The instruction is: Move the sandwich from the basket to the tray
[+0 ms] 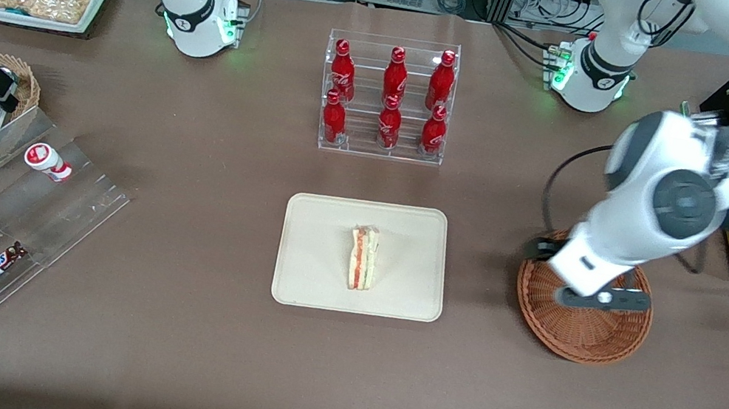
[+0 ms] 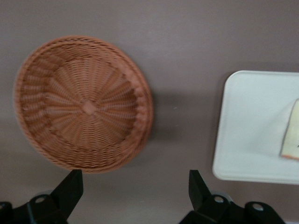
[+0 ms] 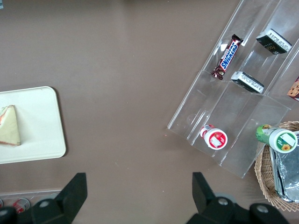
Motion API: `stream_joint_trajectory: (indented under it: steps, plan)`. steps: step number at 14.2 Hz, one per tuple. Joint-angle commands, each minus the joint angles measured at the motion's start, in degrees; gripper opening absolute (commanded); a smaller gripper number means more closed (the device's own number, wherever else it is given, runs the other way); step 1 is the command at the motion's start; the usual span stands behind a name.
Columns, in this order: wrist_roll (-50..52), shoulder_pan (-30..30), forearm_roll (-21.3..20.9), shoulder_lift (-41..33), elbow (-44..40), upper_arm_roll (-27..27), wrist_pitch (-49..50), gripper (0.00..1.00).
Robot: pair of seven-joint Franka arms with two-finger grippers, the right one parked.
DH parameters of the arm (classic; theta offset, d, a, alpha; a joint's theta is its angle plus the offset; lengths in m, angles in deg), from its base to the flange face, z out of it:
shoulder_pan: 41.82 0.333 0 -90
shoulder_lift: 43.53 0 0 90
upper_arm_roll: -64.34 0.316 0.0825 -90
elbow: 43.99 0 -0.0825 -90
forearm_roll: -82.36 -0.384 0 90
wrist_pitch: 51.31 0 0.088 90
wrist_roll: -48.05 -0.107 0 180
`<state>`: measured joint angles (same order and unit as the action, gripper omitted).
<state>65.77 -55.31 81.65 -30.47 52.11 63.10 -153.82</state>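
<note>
The sandwich [image 1: 362, 258] already lies near the middle of the tray [image 1: 307, 277], its long axis running from the tray's near edge toward its far edge, the narrow tip away from the bottles. The gripper [image 2: 135, 196] hangs over the basket [image 1: 582, 333], jaws open and empty; little risk remains beyond the arm clipping the basket rim while withdrawing
</note>
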Motion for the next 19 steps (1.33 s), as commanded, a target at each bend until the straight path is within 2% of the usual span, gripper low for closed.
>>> stream_joint_trajectory:
  steps: [1,4,6,8,12,15,19]
  plan:
    - [-8.9,5.5,-0.3,-5.9,3.3,-0.8,2.6,1.00]
    - [-17.2,11.4,0.4,-7.3,0.7,-1.6,7.9,1.00]
    - [-24.3,15.6,2.4,-9.2,0.4,-2.3,8.2,1.00]
    - [-29.5,17.2,2.8,-10.2,-1.5,-1.1,8.3,1.00]
    - [-30.5,16.7,8.0,-9.5,-7.6,4.8,8.6,1.00]
    - [-30.6,15.9,6.2,-9.8,-7.1,5.0,9.0,1.00]
    - [-30.0,15.8,4.4,-10.3,-6.9,2.7,11.0,1.00]
